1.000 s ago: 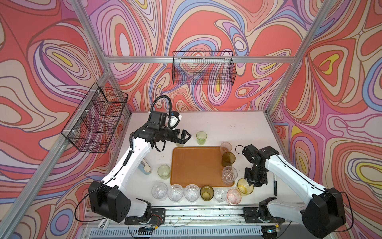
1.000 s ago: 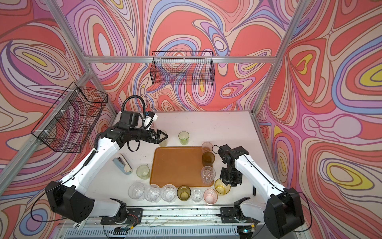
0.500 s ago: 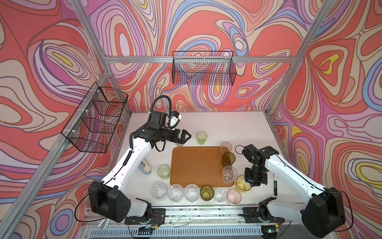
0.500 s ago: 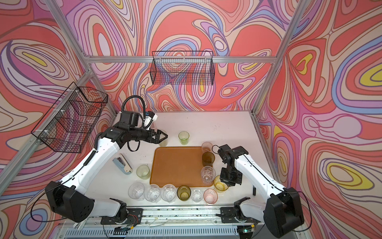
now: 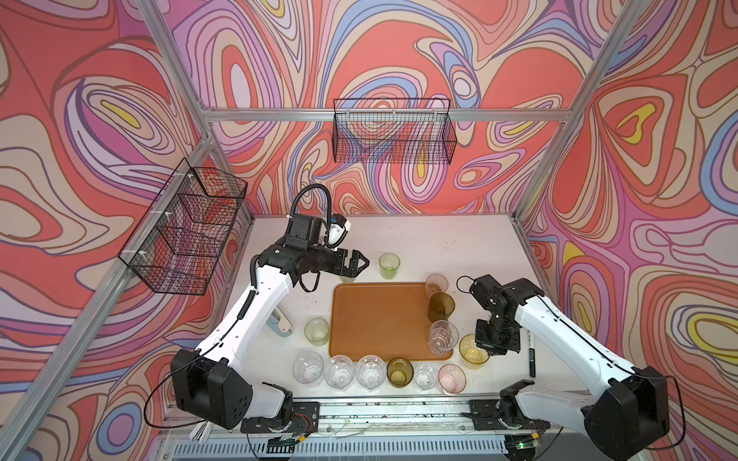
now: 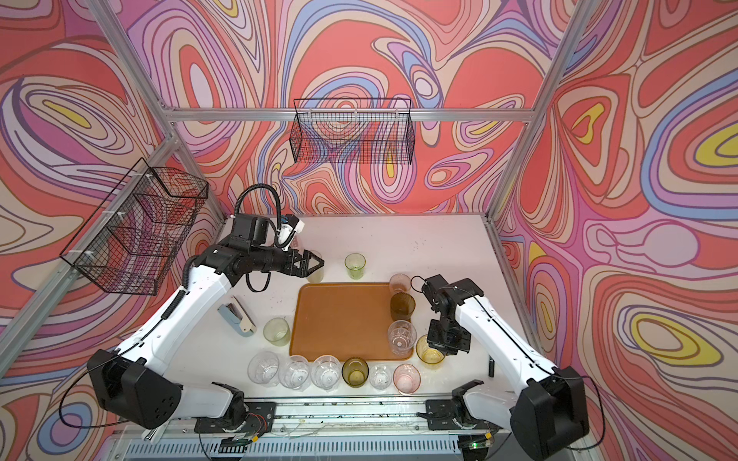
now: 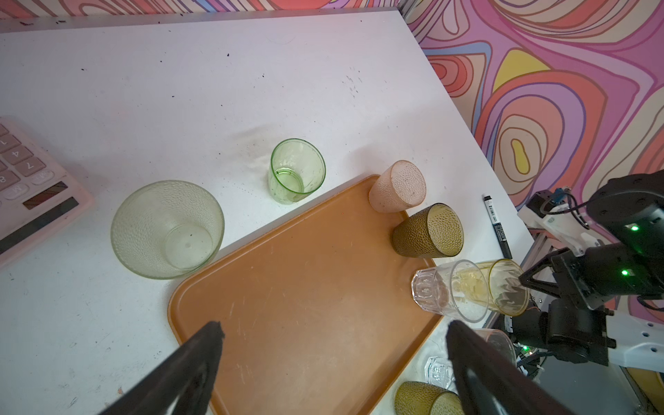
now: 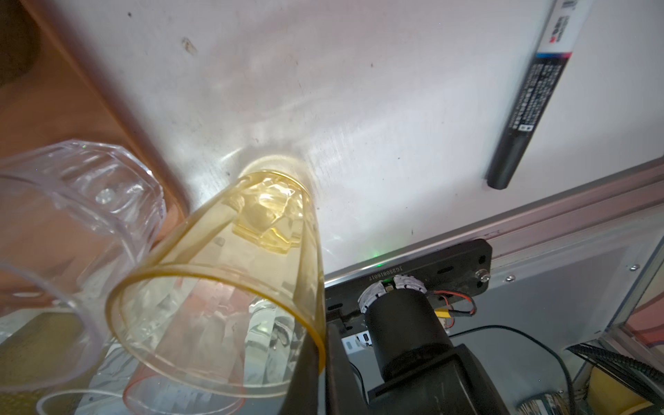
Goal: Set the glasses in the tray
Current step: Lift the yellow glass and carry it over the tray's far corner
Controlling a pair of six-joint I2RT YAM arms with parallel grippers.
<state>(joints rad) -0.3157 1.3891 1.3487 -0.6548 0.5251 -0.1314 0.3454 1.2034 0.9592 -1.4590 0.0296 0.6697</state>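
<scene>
The orange-brown tray (image 5: 379, 315) (image 7: 305, 287) lies mid-table. Along its right side stand an upturned pink glass (image 5: 436, 284), an olive glass (image 5: 441, 307) and a clear glass (image 5: 441, 339). My right gripper (image 5: 482, 350) (image 8: 321, 345) is shut on the rim of an amber glass (image 5: 472, 351) (image 8: 230, 266), which hangs just above the table by the tray's near right corner. My left gripper (image 5: 361, 263) (image 7: 334, 327) hangs open and empty over the tray's far left corner. Near it stand a green glass (image 5: 389, 265) and a wide pale glass (image 7: 167, 230).
Several glasses line the table's front edge (image 5: 371, 371), and a pale green one (image 5: 316, 331) stands left of the tray. A black marker (image 5: 531, 355) lies right of my right gripper. There is a pink calculator (image 7: 28, 187), a blue stapler (image 5: 279, 323), and wire baskets (image 5: 393, 131) on the walls.
My right gripper's jaws have closed on the amber glass's rim, and the glass has shifted slightly. The left arm has not moved.
</scene>
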